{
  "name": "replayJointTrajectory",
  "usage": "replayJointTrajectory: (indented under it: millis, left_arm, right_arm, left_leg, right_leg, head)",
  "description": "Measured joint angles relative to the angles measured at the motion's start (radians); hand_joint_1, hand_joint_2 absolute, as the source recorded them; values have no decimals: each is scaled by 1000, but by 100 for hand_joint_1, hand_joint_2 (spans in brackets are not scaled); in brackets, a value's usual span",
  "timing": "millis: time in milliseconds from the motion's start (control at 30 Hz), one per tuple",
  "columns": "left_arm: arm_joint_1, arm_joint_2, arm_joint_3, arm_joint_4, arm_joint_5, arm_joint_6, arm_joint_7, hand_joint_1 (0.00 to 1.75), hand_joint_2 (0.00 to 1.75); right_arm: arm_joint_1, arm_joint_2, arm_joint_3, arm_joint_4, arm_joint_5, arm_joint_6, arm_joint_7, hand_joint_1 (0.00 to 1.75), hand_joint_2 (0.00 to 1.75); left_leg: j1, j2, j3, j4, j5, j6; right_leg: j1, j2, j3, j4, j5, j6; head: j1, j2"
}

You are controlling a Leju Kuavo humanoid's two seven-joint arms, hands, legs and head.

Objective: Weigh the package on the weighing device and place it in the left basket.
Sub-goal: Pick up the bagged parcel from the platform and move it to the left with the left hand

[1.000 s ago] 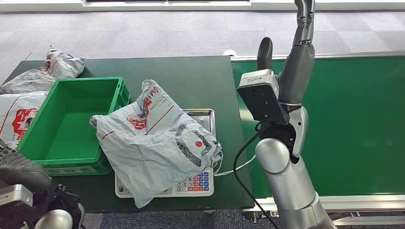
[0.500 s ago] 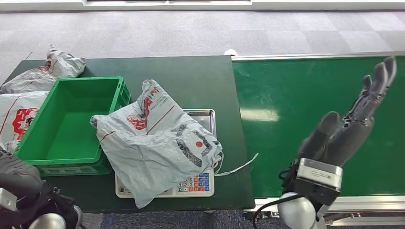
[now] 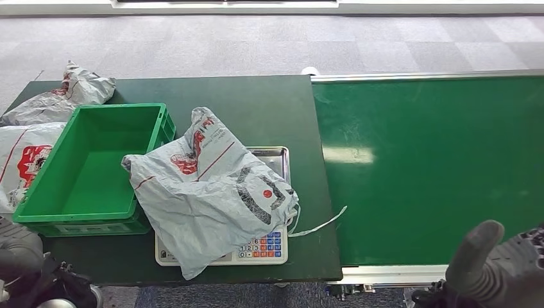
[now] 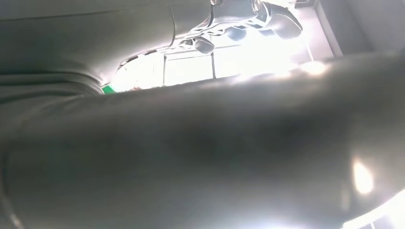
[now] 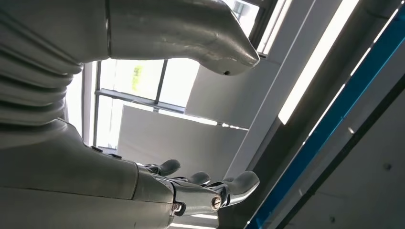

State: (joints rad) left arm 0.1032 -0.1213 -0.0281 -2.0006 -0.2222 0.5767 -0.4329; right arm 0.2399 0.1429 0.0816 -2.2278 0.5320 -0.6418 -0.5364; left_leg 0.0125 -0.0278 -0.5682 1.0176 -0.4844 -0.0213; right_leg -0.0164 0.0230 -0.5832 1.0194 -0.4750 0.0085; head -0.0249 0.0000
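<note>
In front of me a dark green table (image 3: 256,96) carries three sorts of things directly — a green basket (image 3: 90,168) at my left, a weighing device (image 3: 266,247) near the front edge, and two grey packages (image 3: 61,96) crowded at the far left beside the basket. Just right of the table a bright green conveyor belt (image 3: 436,160) runs off, its surface bare — grey carpet floor (image 3: 256,45) beyond.

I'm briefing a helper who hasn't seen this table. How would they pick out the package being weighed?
Start at the dark green table and find the green basket on it. Just right of the basket sits a scale with a coloured keypad; the package is draped over it. Unlike the other bags left of the basket, it lies on the scale.
</note>
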Motion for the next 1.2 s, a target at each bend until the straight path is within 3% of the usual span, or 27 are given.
replayJointTrajectory:
  millis: [233, 433, 533, 633, 767, 900, 1033, 1167, 1200]
  left_arm:
    - [-7, 3, 6, 17, 15, -5, -10, 0, 0]
    - [-56, 34, 7, 50, -82, -14, 67, 0, 0]
    - [-92, 54, 7, 78, -218, -39, 129, 0, 0]
    - [-156, 94, 4, 126, -412, -109, 221, 0, 0]
    - [-303, 187, -19, 242, -556, -274, 312, 0, 0]
    - [-459, 281, -61, 375, -570, -398, 326, 0, 175]
    - [-571, 344, -119, 474, -571, -513, 334, 0, 175]
    - [-647, 385, -170, 546, -567, -569, 339, 0, 175]
    - [-663, 396, -184, 562, -564, -585, 340, 0, 131]
  right_arm:
    - [78, 1, 0, -36, -22, -41, -19, 0, 175]
    - [108, 0, -11, -46, -41, -54, -23, 0, 175]
    - [111, -5, -16, -46, -65, -56, -30, 0, 175]
    - [109, -21, -17, -46, -104, -55, -50, 0, 175]
    - [104, -51, -18, -42, -164, -40, -69, 0, 175]
    - [95, -68, -32, -32, -210, 0, -90, 0, 175]
    - [76, -85, -42, -23, -231, 30, -94, 0, 175]
    - [63, -103, -49, -13, -250, 42, -98, 0, 175]
    - [60, -109, -51, -10, -257, 45, -101, 0, 175]
  left_leg:
    - [0, 1, 0, 0, 0, 0]
    - [0, 1, 1, 0, 0, 0]
    - [0, 1, 1, 0, 0, 0]
    - [0, 1, 1, 0, 1, 0]
    - [0, 1, 1, 0, 2, 0]
    - [0, 2, 1, 0, 4, -1]
    - [0, 3, 1, 0, 4, -1]
    - [0, 4, 1, 0, 4, -1]
    - [0, 4, 1, 0, 4, -1]
  right_leg:
    - [0, 0, 0, 0, 0, 0]
    - [0, 1, 1, 0, 0, 0]
    - [0, 0, 1, 0, 0, 0]
    - [0, 0, 1, 0, 1, 0]
    - [0, 0, 1, 0, 2, -1]
    - [1, 2, 0, 0, 5, -2]
    - [1, 3, 0, 0, 5, -2]
    - [0, 4, -1, 0, 5, -2]
    - [0, 4, -1, 0, 5, -2]
  head:
    - [0, 0]
    - [0, 0]
    - [0, 0]
    - [0, 0]
    - [0, 0]
    - [0, 0]
    - [0, 0]
    - [0, 0]
    - [0, 0]
